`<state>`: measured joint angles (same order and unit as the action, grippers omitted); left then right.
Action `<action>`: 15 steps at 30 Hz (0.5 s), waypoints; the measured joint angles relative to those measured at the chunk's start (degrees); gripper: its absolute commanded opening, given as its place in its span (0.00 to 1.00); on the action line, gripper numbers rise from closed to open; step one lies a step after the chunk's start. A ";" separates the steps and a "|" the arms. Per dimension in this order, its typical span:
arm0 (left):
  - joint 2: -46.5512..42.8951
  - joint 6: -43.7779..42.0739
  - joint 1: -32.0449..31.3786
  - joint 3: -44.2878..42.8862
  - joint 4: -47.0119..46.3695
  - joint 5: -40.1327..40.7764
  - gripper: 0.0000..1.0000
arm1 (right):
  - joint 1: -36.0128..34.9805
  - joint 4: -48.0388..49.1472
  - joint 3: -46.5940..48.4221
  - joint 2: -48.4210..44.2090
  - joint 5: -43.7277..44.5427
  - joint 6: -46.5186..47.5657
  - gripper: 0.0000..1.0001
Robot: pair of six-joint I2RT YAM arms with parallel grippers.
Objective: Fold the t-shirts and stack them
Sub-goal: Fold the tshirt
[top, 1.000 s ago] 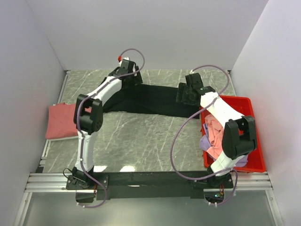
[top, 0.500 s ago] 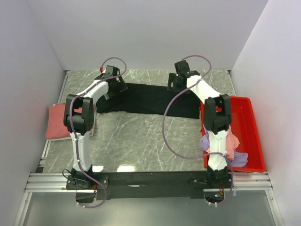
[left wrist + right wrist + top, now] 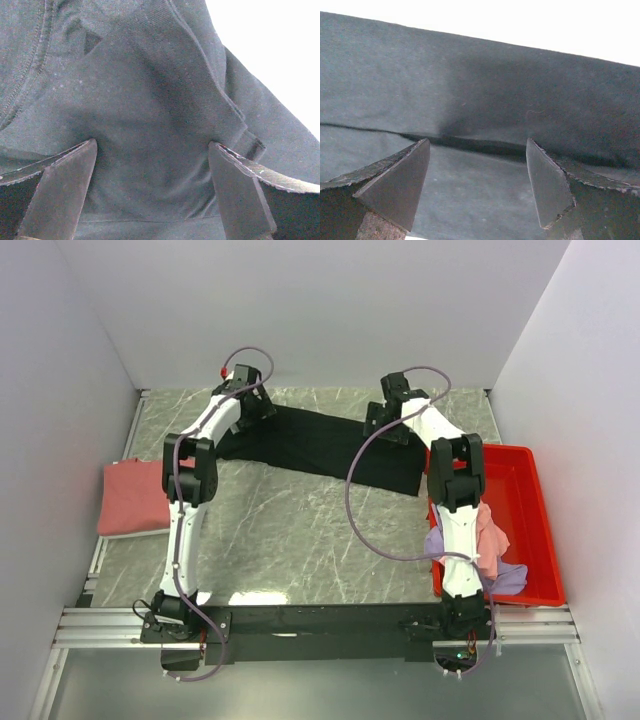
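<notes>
Though spread wide over the far part of a grey marble table (image 3: 300, 530), lies rumpled rather than flat: one large black cloth t-shirt (image 3: 320, 445), reaching from beneath the left pincer (image 3: 252, 408) to beneath the right pincer (image 3: 385, 423). Shows fine knit, a stitched hem and a raised fold under the left fingers (image 3: 60, 175); shows one long dark crease under the right fingers (image 3: 395, 180). Gapes fully on the left and nearly as wide on the right, clamping nothing on either side. Cannot tell whether fingertips touch the cloth. Hides parts of the black shirt under both arms. Well to the near left of the left pincer, at the table edge: one folded salmon-red cloth t-shirt (image 3: 130, 498). Near and to the right of the right pincer: one red plastic bin (image 3: 525, 505) holding a crumpled pink cloth t-shirt (image 3: 490, 530) and a lavender cloth t-shirt (image 3: 434, 543), both partly covered by the right arm. Counted: four shirts, two pincers, one bin.
</notes>
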<state>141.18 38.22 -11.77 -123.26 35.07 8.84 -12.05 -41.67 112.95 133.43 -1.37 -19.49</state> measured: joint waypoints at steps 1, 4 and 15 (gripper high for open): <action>0.92 -0.20 0.00 -1.53 0.44 0.13 0.99 | 0.28 -0.09 0.00 0.11 -0.24 0.04 0.84; 1.44 -1.18 0.00 -2.49 0.96 0.13 0.99 | 0.96 -0.57 0.00 0.76 -1.25 0.04 0.84; 4.02 -1.07 0.09 -6.25 -1.36 -1.05 0.99 | 0.52 14.23 -29.70 -16.46 -11.41 -2.69 0.84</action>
<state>145.21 37.15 -11.68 -129.51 33.71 7.79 -11.53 -27.44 83.24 116.97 -12.78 -22.17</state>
